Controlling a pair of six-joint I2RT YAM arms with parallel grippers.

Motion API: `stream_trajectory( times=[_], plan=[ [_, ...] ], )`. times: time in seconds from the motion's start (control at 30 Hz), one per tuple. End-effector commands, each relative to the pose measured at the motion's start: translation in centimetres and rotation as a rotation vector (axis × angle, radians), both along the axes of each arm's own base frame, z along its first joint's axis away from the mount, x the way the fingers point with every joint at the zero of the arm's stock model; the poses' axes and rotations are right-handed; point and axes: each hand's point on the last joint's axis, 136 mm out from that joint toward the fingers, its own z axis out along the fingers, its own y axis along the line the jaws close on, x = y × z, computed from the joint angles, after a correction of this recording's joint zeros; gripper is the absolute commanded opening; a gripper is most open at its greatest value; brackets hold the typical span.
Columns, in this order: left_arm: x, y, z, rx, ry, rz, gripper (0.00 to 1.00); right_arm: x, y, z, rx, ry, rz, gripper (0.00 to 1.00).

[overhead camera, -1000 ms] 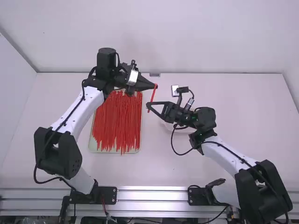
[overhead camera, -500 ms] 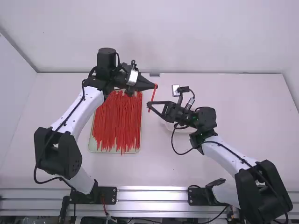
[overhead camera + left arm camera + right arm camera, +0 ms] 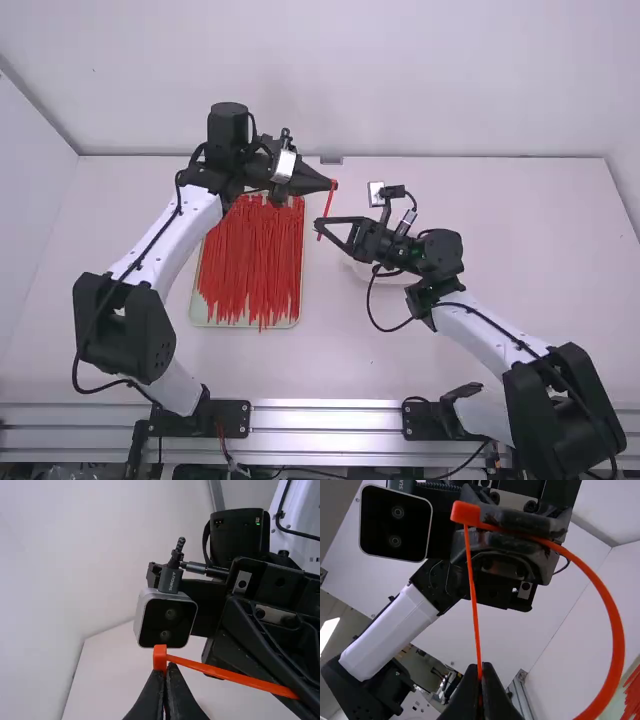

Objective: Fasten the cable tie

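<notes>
We see the cable tie [image 3: 473,595] held mid-air btwn both claws, just off the far right corner of the tray [image 3: 196,312] of red ties [image 3: 250,260]. The left gripper [image 3: 164,674] is clamped tight just under the tie's head. The right gripper [image 3: 481,672] is pinched closed on the strap's tail, w/ the strap bowed in a loop. The table [image 3: 540,220] is wide & bare to the right.

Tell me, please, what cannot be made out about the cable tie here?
- High view: the cable tie between left gripper and right gripper is too small to show threading.
- Right wrist view: the bottom edge cuts its loop.
- Left wrist view: the right gripper hides its far end.
</notes>
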Motion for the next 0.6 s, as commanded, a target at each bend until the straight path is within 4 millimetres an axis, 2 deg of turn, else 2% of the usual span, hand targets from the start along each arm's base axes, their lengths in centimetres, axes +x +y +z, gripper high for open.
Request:
stream_trajectory(
  times=[0.0, 0.57],
  plan=[
    [-0.56, -0.05, 0.37, -0.021, -0.018, -0.045, 0.02, 0.16, 0.02, 1.41, 0.016, -0.031, 0.001, 0.00],
    [-0.59, -0.05, 0.31, -0.020, -0.010, -0.045, 0.02, 0.63, -0.23, 1.81, 0.032, -0.039, -0.031, 0.00]
  ],
)
